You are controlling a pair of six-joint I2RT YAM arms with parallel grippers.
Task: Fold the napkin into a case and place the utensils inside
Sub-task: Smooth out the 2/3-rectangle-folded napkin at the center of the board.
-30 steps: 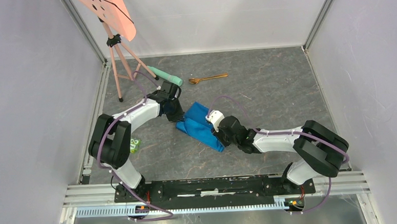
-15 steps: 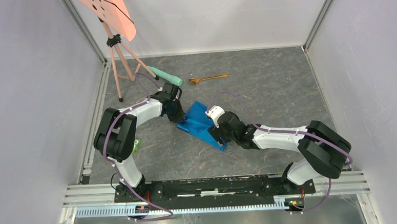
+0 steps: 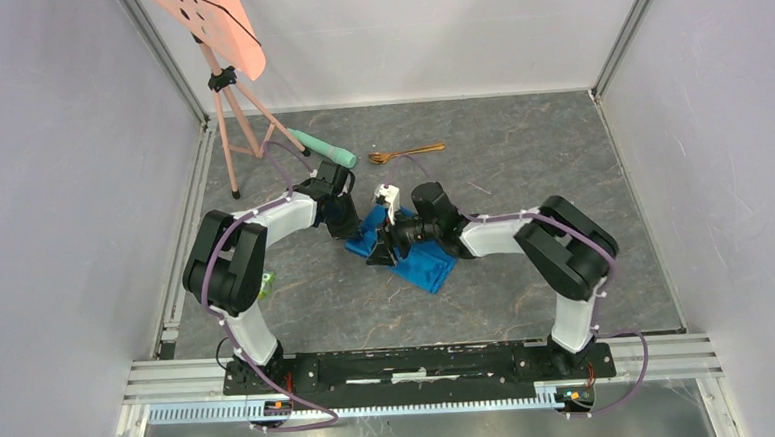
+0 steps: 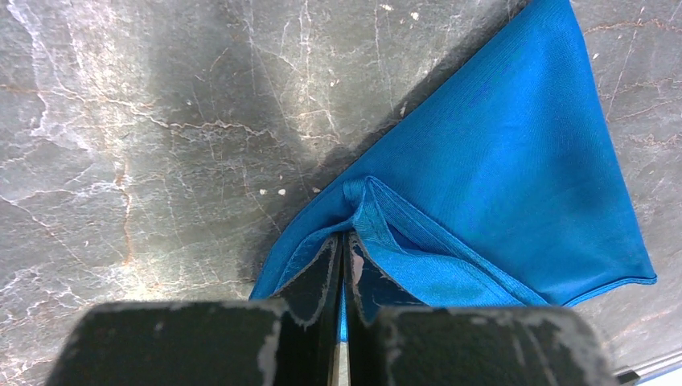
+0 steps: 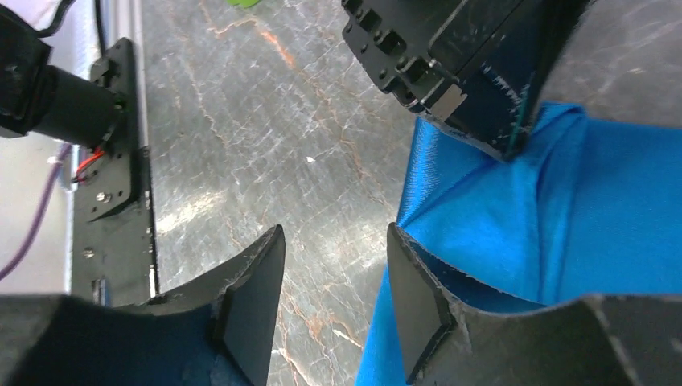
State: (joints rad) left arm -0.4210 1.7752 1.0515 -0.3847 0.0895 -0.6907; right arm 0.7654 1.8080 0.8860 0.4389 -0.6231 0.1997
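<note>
The bright blue napkin (image 3: pixel 418 260) lies folded in the middle of the table. My left gripper (image 3: pixel 350 228) is shut on a bunched fold at the napkin's left corner (image 4: pixel 378 205), and its fingers (image 4: pixel 322 269) press the cloth between them. My right gripper (image 3: pixel 378 256) is open and low at the napkin's left near edge. In the right wrist view one of its fingers (image 5: pixel 410 289) lies against the napkin (image 5: pixel 563 233), the other over bare table, with nothing between them. The copper-gold utensils (image 3: pixel 406 153) lie on the table behind the napkin.
A mint-green cylinder (image 3: pixel 322 147) lies at the back left beside a pink tripod (image 3: pixel 230 117). A small green object (image 3: pixel 265 282) sits by the left arm's elbow. The left gripper's black body (image 5: pixel 458 56) hangs close above my right fingers. Grey walls enclose three sides.
My right arm has swung left from the napkin's near right end to its left edge, and its jaws have opened. The napkin lies folded about as before. The left gripper has stayed put.
</note>
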